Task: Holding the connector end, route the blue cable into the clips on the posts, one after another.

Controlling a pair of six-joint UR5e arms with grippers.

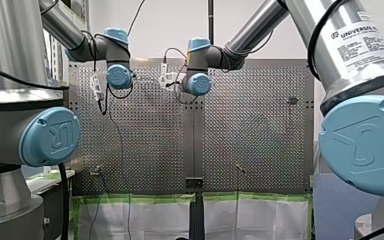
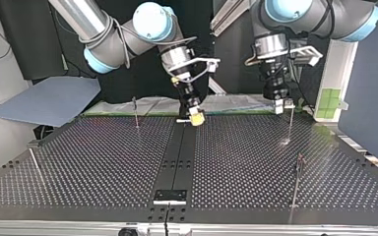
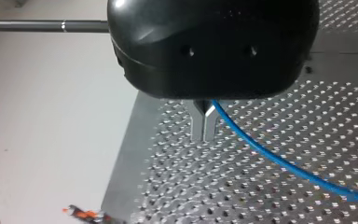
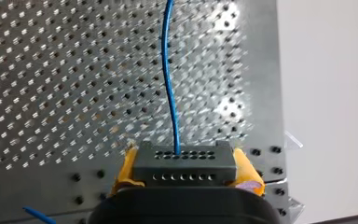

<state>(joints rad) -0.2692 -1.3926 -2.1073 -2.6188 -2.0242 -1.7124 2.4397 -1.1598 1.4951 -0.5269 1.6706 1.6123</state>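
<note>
In the right wrist view my right gripper (image 4: 184, 161) has its yellow pads (image 4: 127, 170) shut on a grey connector block (image 4: 184, 163). The blue cable (image 4: 170, 79) leaves the block and runs ahead over the perforated table. In the left wrist view my left gripper (image 3: 204, 126) has its metal fingers shut, and the blue cable (image 3: 270, 154) comes out at their root and trails off to one side. In the top view my right gripper (image 2: 196, 118) hangs low at the table's far middle. My left gripper (image 2: 279, 105) is to its right, beside a thin post (image 2: 291, 120).
Thin posts stand on the perforated table (image 2: 103, 162): one at the far left (image 2: 135, 112), one at the near left (image 2: 34, 162), one with a clip at the near right (image 2: 300, 162). A grey bracket (image 2: 170, 195) sits at the near middle edge.
</note>
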